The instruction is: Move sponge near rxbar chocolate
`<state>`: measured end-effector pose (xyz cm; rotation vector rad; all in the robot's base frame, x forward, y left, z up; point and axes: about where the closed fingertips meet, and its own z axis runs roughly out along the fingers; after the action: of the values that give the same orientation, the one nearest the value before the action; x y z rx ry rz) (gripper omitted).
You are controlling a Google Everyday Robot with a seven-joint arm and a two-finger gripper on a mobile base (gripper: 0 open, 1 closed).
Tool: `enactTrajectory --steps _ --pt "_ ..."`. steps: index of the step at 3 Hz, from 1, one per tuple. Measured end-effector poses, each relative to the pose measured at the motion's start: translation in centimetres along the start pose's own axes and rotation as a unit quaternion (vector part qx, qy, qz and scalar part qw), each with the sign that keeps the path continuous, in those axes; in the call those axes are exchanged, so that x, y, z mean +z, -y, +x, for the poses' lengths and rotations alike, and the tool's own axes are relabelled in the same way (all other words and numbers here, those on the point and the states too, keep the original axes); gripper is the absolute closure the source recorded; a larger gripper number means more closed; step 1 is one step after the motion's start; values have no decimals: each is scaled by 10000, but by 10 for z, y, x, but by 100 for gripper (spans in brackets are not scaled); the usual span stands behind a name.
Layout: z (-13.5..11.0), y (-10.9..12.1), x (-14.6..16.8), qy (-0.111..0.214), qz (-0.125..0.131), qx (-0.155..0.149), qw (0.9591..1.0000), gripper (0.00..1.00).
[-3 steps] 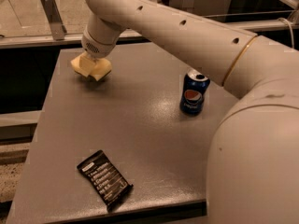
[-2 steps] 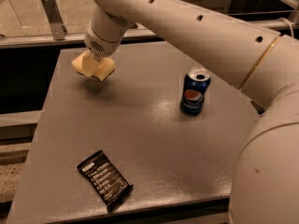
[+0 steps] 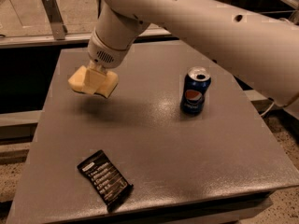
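Grey and matte, the counter [image 3: 224,139] is seen against a dim floor and a metal rail behind. The sponge [image 3: 81,82] is held clenched in the tool [image 3: 97,76] over the far left part of the counter. It is judged to be off the surface, since a soft shadow is cast on the counter below and to its right. Compared with a second ago, when it sat nearer the far left corner, the sponge has been lifted and carried a little toward the near side, and the arm has swung with it. The pick is therefore taken as done and the carry as begun. The rxbar chocolate [image 3: 105,180] lies flat near the front left edge, well apart from the sponge, so most of the travel is judged to remain. A blue can [image 3: 195,91] stands upright to the right, off the likely path.
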<state>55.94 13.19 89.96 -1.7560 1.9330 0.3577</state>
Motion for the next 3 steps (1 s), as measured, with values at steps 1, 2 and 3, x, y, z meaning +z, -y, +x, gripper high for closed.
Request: enactTrajectory --steps 1,2,3 --pt "8 -38 -10 -62 -258 -130 9996 100" --pt "14 -75 -10 -91 -498 -250 9984 100" --pt "20 -104 -6 -52 -636 -350 9974 100"
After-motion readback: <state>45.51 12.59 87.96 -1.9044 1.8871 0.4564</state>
